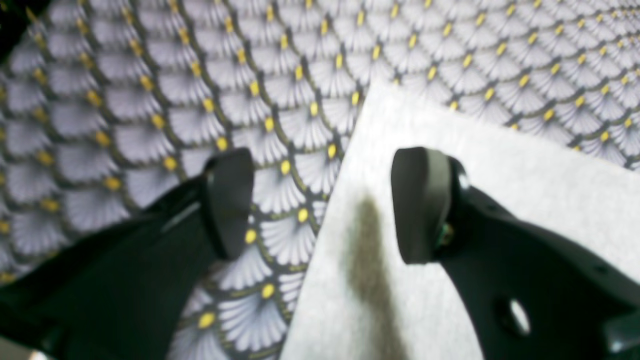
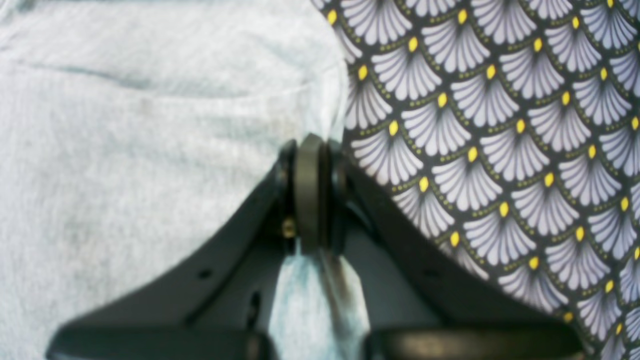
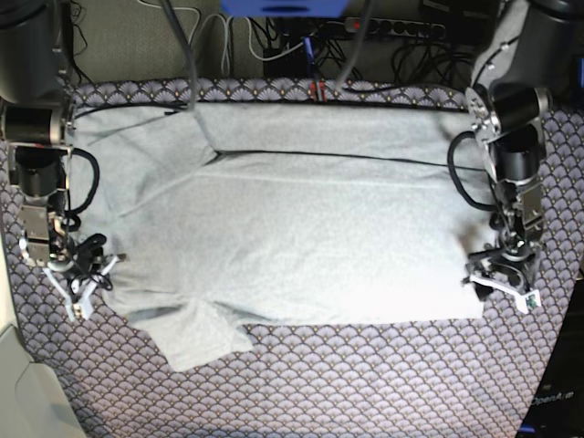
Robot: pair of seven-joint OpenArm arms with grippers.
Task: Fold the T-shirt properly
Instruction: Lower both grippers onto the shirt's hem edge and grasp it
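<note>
The pale grey T-shirt (image 3: 292, 228) lies spread flat, plain side up, with one sleeve (image 3: 201, 338) folded out at the front left. My right gripper (image 3: 82, 274) is at the shirt's left edge. In the right wrist view it (image 2: 310, 150) is shut on a pinch of the shirt's edge (image 2: 150, 150), and cloth runs back between the jaws. My left gripper (image 3: 502, 278) is at the shirt's front right corner. In the left wrist view it (image 1: 322, 200) is open over the shirt's corner (image 1: 400, 125), one finger (image 1: 420, 205) above the shirt and the other (image 1: 227, 200) above the tablecloth.
The purple-grey fan-patterned tablecloth (image 3: 365, 383) covers the table around the shirt. Cables and a power strip (image 3: 365, 27) lie beyond the back edge. A white surface (image 3: 18, 392) shows at the front left corner.
</note>
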